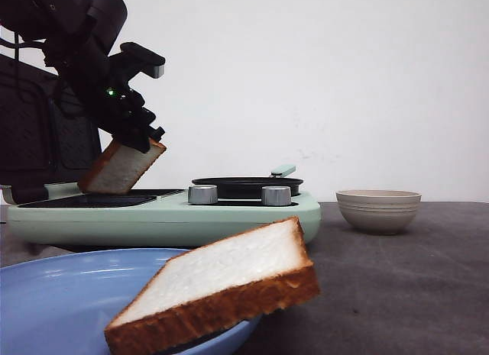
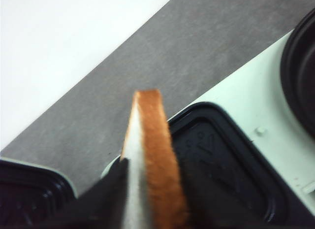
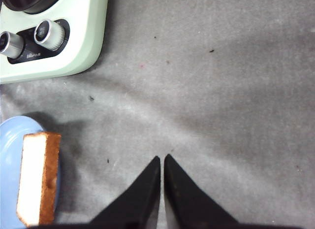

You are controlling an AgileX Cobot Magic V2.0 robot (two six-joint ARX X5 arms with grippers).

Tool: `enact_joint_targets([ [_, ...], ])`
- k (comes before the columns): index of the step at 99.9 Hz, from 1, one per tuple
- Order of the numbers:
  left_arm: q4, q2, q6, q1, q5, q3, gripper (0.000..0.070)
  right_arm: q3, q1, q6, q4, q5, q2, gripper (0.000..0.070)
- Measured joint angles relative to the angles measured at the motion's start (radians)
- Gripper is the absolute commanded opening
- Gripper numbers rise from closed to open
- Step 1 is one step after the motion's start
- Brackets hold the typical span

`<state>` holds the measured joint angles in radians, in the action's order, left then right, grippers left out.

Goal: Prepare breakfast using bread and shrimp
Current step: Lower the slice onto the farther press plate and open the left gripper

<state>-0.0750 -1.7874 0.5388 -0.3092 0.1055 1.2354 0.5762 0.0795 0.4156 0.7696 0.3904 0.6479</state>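
We see the left gripper [image 1: 136,135] clamping a soft, brown-crusted bread slice [image 1: 122,168] above the green cooker's [image 1: 164,217] black grill plate [image 2: 224,165]. Another slice [image 1: 229,282] leans on the smooth blue plate [image 1: 69,301]. The right gripper [image 3: 162,162] is closed and empty over the grey desk [image 3: 221,101]; its arm is out of sight.

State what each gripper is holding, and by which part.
The left gripper holds one bread slice by its upper edge, fingers pressed on both faces, above the green cooker's dark plate. The right gripper is shut and holds nothing.

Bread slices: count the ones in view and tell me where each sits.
2. One bread slice is held tilted by the left gripper over the green appliance's black griddle plate. The other slice leans on the blue plate's rim.
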Motion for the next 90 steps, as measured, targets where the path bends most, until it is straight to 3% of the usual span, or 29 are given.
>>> enact_joint_targets([
  [19,0.000,0.000,-0.014,-0.002,0.000,0.000,0.0329,0.000,0.000,0.000,0.000,0.000,0.000,0.0004],
  [37,-0.012,0.000,-0.068,-0.002,-0.005,0.000,0.0448,0.000,0.000,0.000,0.000,0.000,0.000,0.0004],
  [90,-0.035,0.000,-0.247,-0.002,-0.032,0.000,0.0447,0.000,0.000,0.000,0.000,-0.001,0.000,0.0004],
])
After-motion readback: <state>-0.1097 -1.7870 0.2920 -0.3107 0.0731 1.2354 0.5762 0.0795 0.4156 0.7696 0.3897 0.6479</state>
